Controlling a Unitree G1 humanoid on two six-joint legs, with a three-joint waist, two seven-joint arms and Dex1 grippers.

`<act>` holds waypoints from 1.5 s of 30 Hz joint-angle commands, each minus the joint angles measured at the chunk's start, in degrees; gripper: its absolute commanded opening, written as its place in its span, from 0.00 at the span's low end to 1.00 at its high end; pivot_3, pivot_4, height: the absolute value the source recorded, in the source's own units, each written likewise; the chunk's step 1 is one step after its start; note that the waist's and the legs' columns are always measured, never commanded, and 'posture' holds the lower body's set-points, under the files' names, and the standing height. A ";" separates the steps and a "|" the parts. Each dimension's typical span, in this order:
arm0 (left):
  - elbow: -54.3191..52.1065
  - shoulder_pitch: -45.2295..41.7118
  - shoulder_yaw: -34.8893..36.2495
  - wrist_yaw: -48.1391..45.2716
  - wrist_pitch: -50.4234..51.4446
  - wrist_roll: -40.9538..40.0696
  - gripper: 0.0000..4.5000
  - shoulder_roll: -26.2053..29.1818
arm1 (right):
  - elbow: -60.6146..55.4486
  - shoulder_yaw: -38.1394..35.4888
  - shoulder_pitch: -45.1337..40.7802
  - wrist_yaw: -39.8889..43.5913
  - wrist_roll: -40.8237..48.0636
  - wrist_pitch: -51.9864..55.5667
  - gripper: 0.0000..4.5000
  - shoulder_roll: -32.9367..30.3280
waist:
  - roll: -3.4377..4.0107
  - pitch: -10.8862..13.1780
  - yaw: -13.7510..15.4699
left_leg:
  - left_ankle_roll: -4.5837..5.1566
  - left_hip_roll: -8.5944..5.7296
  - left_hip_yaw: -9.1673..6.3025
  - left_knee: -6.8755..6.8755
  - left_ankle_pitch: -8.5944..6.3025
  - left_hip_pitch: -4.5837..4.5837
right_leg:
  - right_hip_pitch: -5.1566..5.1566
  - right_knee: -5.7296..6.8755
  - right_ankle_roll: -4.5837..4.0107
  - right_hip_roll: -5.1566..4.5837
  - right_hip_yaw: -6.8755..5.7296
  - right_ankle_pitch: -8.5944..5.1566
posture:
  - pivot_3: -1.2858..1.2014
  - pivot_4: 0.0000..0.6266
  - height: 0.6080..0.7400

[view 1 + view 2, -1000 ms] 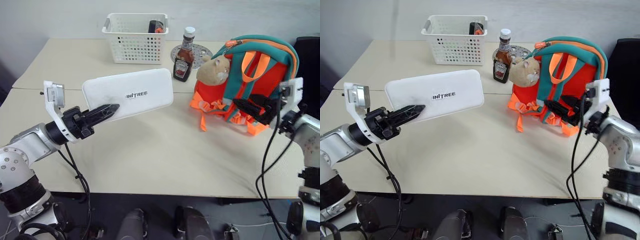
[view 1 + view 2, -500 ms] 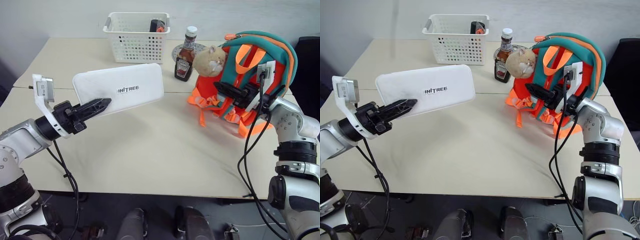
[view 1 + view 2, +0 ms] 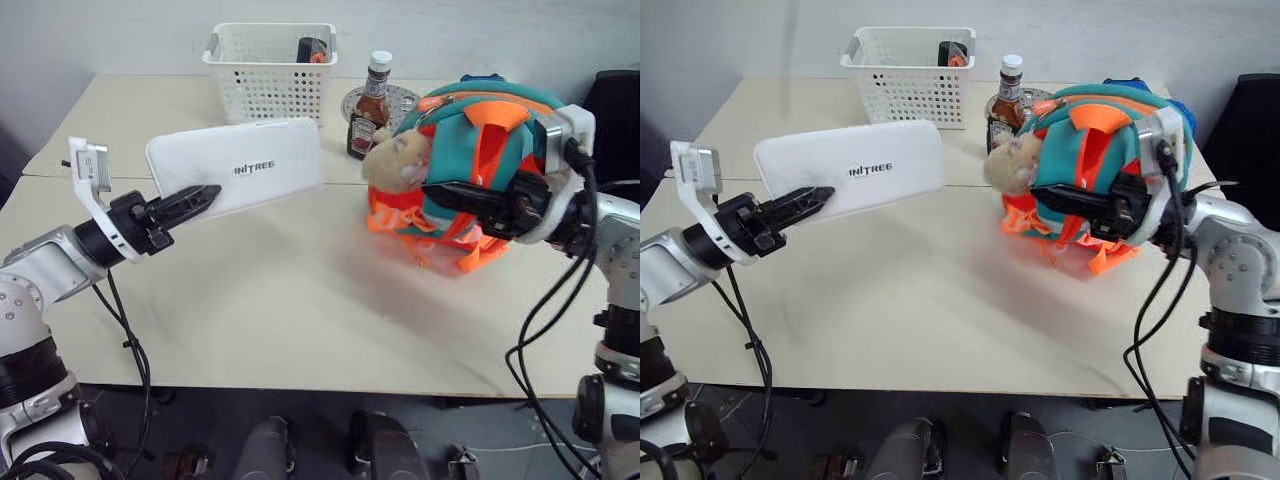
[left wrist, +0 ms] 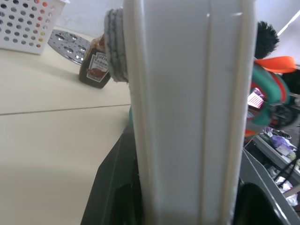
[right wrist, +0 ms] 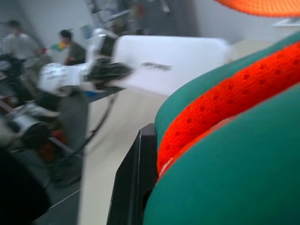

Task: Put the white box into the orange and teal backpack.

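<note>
The white box [image 3: 245,170], flat and long with dark lettering, hangs tilted above the table's left half. My left gripper [image 3: 195,198] is shut on its near end. In the left wrist view the box's edge [image 4: 187,117] stands between the two black fingers. The orange and teal backpack [image 3: 480,150] is tipped over and raised at the right, its tan hamster charm [image 3: 395,160] facing the box. My right gripper [image 3: 445,190] reaches in from the right and is shut on the backpack's teal and orange fabric [image 5: 234,140]. An open gap separates box and backpack.
A white perforated basket [image 3: 268,70] stands at the back of the beige table [image 3: 300,300]. A ketchup bottle [image 3: 368,105] and a round metal disc [image 3: 400,100] are just behind the backpack. A dark chair [image 3: 615,90] is at far right. People [image 5: 70,47] stand in the background.
My right gripper has shut on the backpack and pulled it up and leftward, tipping it over. The left gripper and the box have barely shifted.
</note>
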 commanded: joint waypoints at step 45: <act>-14.36 14.63 11.69 -19.92 -6.58 -8.51 0.31 21.81 | -13.79 3.92 14.35 0.03 11.30 -0.42 0.01 -6.95 | -0.39 0.22 0.80 | 0.12 0.09 0.53 -0.12 -0.30 0.02 | -0.36 -0.26 -0.02 -0.08 0.43 0.05 | 0.52 0.24 1.00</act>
